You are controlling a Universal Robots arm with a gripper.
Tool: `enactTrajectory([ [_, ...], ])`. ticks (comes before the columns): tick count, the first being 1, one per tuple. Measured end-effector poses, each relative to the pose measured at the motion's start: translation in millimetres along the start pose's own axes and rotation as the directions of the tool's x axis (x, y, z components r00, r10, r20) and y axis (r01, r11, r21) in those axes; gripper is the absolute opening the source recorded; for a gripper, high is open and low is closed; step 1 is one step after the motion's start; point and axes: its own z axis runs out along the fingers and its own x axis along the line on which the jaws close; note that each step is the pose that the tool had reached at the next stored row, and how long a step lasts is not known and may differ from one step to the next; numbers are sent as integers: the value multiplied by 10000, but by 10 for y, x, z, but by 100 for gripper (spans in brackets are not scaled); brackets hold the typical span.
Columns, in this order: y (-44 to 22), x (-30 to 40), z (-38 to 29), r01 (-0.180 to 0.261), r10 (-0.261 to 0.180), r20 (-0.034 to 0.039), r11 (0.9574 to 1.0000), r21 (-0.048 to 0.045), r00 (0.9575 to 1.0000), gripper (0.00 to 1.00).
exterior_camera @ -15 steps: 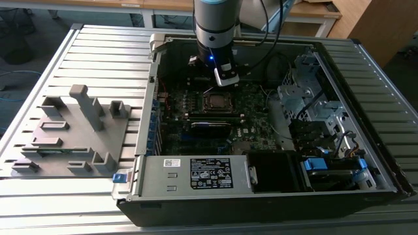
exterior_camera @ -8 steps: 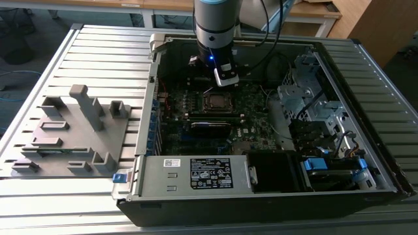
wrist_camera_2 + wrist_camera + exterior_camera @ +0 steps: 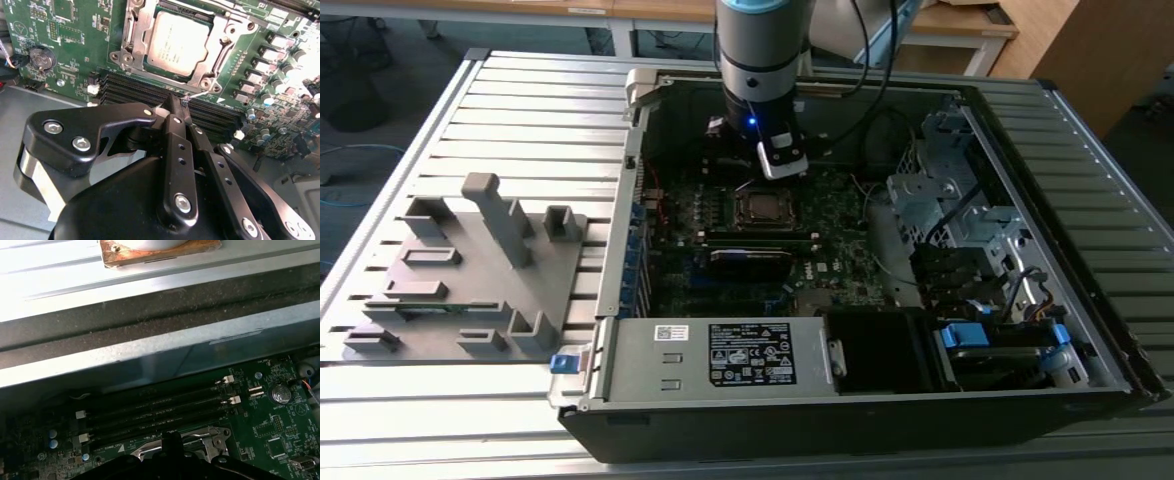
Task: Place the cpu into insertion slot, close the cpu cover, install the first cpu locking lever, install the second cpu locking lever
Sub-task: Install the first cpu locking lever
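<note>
cpu [image 3: 177, 42] is sitting in the insertion slot [image 3: 761, 207], cpu cover [image 3: 134, 31] down over it. Claw [image 3: 176, 106] is clenched, tips right at the thin locking lever [image 3: 202, 93]. If it slips off, that wire could spring back

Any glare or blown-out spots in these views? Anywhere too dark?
First wrist view: the ribbed tabletop is blown out white, and the motherboard sits in dim shade. Second wrist view: glare washes out the capacitors, and the cpu shows a soft sheen. Exterior view: even light outside, dark inside the computer case, a blue light glowing on the arm.
</note>
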Motion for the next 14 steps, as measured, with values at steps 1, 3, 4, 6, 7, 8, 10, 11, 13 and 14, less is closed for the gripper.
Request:
enactTrajectory([
  [1,1,-4,3,0,0,1,10000,-1,10000,10],
  [3,3,-18,8,0,0,1,10000,-3,10000,10],
  [4,5,-26,11,0,0,1,10000,-3,10000,10],
  [6,9,-45,17,0,0,1,10000,-4,10000,10],
  [7,10,-53,20,-1,1,1,10000,-3,10000,10],
  [8,12,-60,22,0,0,0,10000,-2,10000,10],
  [10,16,-78,29,-1,1,1,10000,-3,10000,10],
  [11,18,-89,34,-1,1,1,10000,-3,10000,10],
  [13,22,-112,43,-1,1,1,10000,-2,10000,10],
  [14,24,-120,47,-1,1,0,10000,-2,10000,10],
])
